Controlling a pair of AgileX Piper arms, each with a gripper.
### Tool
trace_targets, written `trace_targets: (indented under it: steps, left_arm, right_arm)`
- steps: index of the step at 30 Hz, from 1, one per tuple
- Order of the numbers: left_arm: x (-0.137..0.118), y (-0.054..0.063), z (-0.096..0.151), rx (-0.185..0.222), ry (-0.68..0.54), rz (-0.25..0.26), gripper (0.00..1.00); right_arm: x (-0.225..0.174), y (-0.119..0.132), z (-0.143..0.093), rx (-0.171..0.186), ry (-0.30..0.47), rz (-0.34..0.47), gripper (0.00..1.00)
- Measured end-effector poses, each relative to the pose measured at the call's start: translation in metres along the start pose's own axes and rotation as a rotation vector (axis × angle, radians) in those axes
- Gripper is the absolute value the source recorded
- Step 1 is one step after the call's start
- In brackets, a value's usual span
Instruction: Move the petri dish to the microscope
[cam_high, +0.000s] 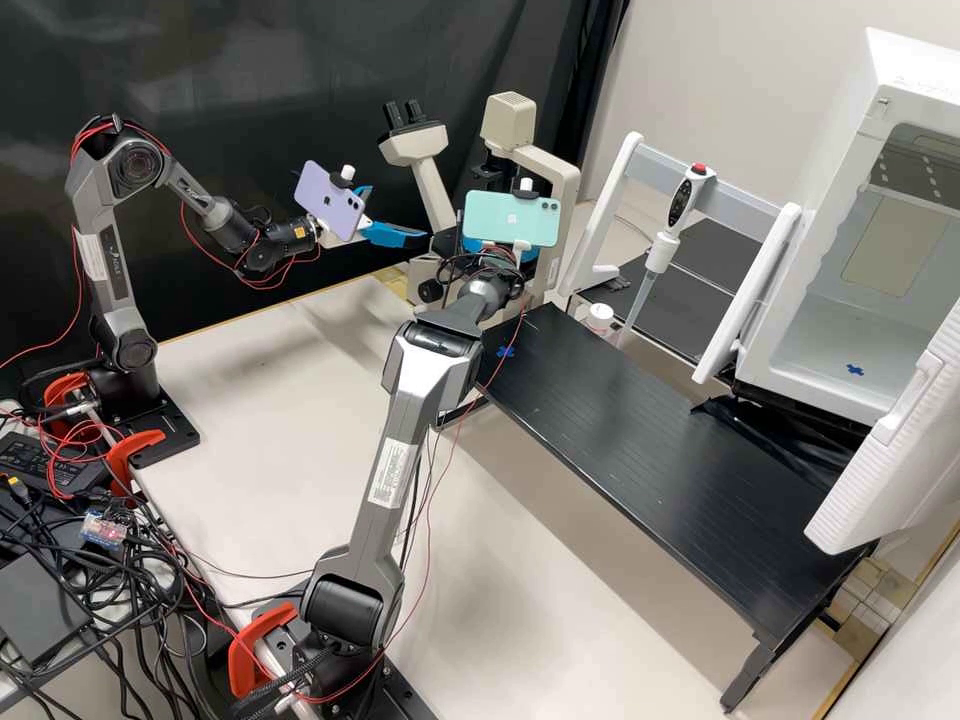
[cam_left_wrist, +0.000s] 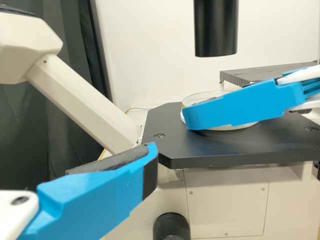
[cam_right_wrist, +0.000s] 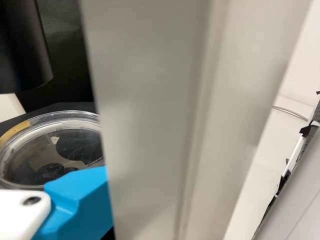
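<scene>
The Petri dish (cam_right_wrist: 50, 150) sat on the microscope stage (cam_left_wrist: 175, 147). Whether my right gripper (cam_left_wrist: 194, 118) grasped it, I could not tell; my left gripper (cam_high: 400, 214) was spread. Sideways withdrawal near the pillar (cam_right_wrist: 160, 110) risked collision, dragging the dish.

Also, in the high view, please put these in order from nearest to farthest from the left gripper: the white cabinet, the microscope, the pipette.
1. Microscope, right beside it
2. Pipette, in the stand on the right
3. White cabinet, at the far right

Petri dish (cam_right_wrist: 52, 152) — partly hidden from sight
</scene>
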Motion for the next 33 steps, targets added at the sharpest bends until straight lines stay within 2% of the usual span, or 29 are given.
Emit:
trace_targets:
  steps: [20, 26, 29, 33]
  left_arm:
    - [0.0, 0.0, 0.0, 0.0, 0.0, 0.0, 1.0]
    - [0.0, 0.0, 0.0, 0.0, 0.0, 0.0, 1.0]
    - [0.0, 0.0, 0.0, 0.0, 0.0, 0.0, 1.0]
    - [0.0, 0.0, 0.0, 0.0, 0.0, 0.0, 1.0]
  right_arm:
    - [-0.01, -0.001, 0.0, 0.004, -0.015, -0.015, 1.0]
    - [-0.045, 0.001, -0.002, 0.009, -0.052, -0.04, 1.0]
    - [-0.065, 0.004, -0.011, 0.011, -0.034, -0.052, 1.0]
    - [-0.097, 0.004, -0.014, -0.005, -0.047, -0.065, 1.0]
